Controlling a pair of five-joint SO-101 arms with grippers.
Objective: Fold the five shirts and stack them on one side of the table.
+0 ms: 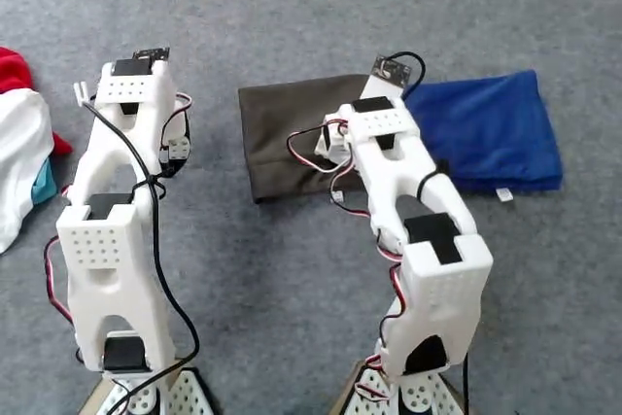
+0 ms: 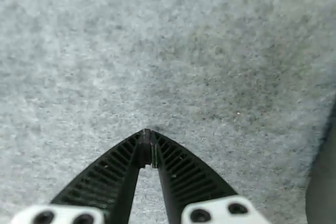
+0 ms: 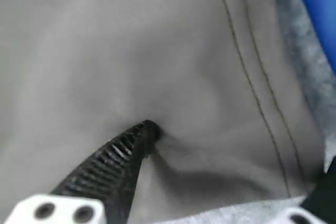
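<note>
brown shirt (image 1: 288,135) folded, centre | blue shirt (image 1: 494,128) folded, beside | crumpled shirts (image 1: 19,157) left edge

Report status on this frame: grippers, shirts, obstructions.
Left gripper shut, empty, over grey table. Right gripper open, a finger pressed into the grey-brown shirt. Blue shirt folded beside it; red, white, teal pile at table edge. Nothing in the way.

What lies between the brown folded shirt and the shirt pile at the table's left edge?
In the high view, the left arm stands over that stretch. Around it, only bare grey table cover lies between the brown shirt and the pile.
</note>
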